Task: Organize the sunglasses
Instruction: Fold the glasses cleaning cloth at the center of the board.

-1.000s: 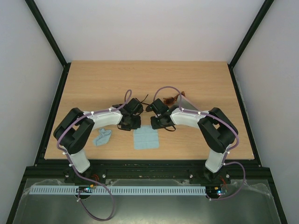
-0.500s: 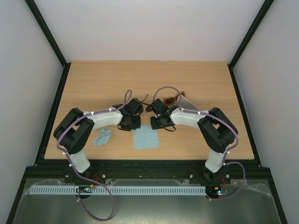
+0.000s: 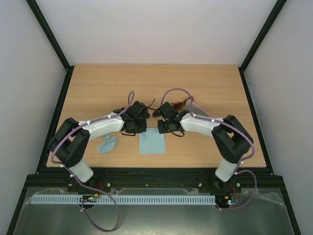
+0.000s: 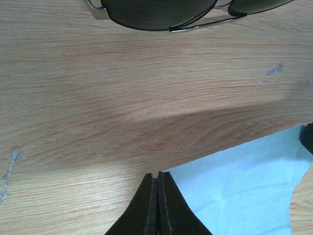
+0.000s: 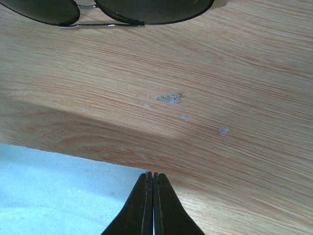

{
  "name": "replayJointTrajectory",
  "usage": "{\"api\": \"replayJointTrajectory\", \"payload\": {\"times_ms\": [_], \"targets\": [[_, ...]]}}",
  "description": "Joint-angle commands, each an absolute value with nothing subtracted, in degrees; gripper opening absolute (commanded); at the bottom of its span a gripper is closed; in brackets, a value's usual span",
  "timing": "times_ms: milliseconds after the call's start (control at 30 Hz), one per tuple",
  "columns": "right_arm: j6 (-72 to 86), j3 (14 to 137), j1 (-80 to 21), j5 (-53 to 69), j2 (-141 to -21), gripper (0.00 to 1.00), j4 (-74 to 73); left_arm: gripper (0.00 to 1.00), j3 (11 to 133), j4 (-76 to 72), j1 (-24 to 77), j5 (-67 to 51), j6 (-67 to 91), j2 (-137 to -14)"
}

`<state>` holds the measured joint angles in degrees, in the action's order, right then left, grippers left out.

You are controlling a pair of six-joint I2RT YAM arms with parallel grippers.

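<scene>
Wood-grain tabletop (image 3: pixel 98 88), light tone. At your far left lies a crumpled pale-blue cloth scrap (image 3: pixel 107 144), near the front edge and apart from everything else. Next comes the left gripper (image 4: pixel 157 175), its jaws pressed fully together with the tips at the far left corner of a flat light-blue square cloth (image 3: pixel 151 142). You cannot tell whether fabric is pinched. The black wire-framed aviator sunglasses with dark lenses (image 4: pixel 156 10) lie on bare wood just beyond that cloth, between the two wrists. The right gripper (image 5: pixel 152 174) is likewise closed tight, tips at the cloth's far right edge, and its hold is just as unclear. Further right and back, the reddish-brown plastic sunglasses (image 3: pixel 179 104) sit just beside a pale flat case (image 3: pixel 196 108).
</scene>
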<state>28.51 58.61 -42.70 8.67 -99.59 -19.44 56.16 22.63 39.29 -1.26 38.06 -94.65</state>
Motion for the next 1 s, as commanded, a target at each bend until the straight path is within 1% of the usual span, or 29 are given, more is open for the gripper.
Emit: {"api": "replayJointTrajectory", "payload": {"times_ms": [0,533,967], "targets": [[29.18,57.54,-42.35,6.89,-96.92,0.01,-19.72,0.02,54.39,23.38,39.03,-1.01,36.52,-93.25],[30.56,53.27,-42.38,12.24,-93.57,0.01,-21.17,0.02,51.0,22.29,39.2,-5.56,36.12,-91.05],[30.41,53.32,-42.42,13.63,-90.63,0.01,-24.28,0.02,50.59,23.99,39.72,-5.1,35.75,-88.75]]}}
